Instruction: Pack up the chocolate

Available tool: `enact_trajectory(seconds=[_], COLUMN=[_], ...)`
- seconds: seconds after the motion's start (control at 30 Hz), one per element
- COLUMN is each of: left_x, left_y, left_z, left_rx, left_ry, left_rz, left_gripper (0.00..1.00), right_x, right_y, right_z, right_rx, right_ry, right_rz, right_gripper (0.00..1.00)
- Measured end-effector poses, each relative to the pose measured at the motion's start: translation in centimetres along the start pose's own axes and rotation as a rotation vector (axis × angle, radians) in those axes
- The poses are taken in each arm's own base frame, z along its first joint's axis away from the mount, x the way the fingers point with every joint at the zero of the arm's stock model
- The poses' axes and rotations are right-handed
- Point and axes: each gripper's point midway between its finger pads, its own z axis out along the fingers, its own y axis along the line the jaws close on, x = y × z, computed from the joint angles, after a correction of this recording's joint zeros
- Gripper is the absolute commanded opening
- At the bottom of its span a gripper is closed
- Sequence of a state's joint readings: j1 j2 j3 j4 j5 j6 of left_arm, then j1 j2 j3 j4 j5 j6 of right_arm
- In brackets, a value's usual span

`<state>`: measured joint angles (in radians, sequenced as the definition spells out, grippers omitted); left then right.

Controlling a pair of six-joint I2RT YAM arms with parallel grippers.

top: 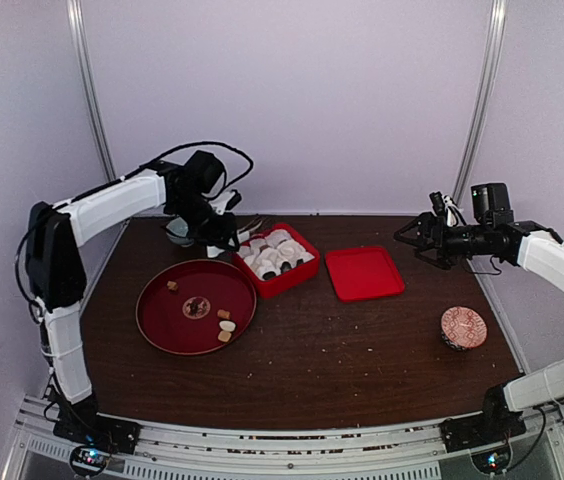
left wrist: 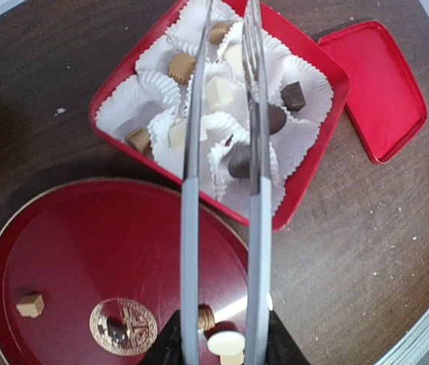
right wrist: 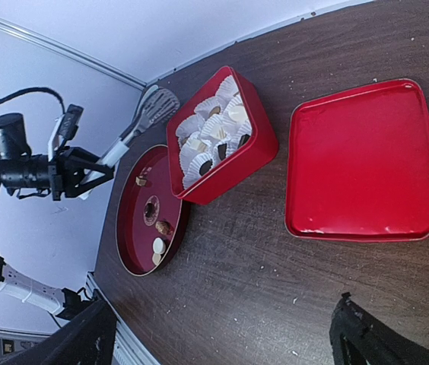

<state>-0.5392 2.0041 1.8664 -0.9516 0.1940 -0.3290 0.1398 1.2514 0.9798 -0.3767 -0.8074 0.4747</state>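
Red box (right wrist: 233, 163) near the middle of the bench (top: 342, 350) holds white paper cups (left wrist: 123, 106), several with chocolate (left wrist: 293, 96) inside. A few more pieces lie on the round red tray (left wrist: 85, 228) just beside it. My left claw (top: 214, 238) is clamped on the metal tongs (left wrist: 258, 228), whose tips hang over the cups. My right claw (top: 414, 240) hovers off to the right, fingers spread wide, gripping nothing. The red lid (top: 364, 273) lies flat next to the box.
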Motion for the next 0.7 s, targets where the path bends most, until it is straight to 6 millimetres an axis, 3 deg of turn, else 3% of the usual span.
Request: enact_trajectory(seconds=[0.13,0.23,0.53,0.7], left_x=[2.5,5.3,16.3,20.2], left_y=[0.6,1.4,4.7,5.8], left_z=[-5.0,-6.9,-4.9,-4.4], left_rx=[-0.011,-0.028,-0.117,-0.151], left_ry=[-0.065,-0.071,0.086,0.118], left_rz=[0.000,-0.011,-0.123,-0.190], left_gripper=[0.30,0.30,0.31,0.34], right_x=[0.0,0.0,0.0,-0.1], right_y=[0.0,0.0,0.1,0.1], right_z=[0.0,0.0,0.0,0.1], right_rx=[-0.001,-0.002,-0.005,-0.010], right_ry=[0.000,-0.001,0.000,-0.002], right_rz=[0.000,-0.001,0.000,0.003], right_gripper=[1.00,1.00,1.00,1.00])
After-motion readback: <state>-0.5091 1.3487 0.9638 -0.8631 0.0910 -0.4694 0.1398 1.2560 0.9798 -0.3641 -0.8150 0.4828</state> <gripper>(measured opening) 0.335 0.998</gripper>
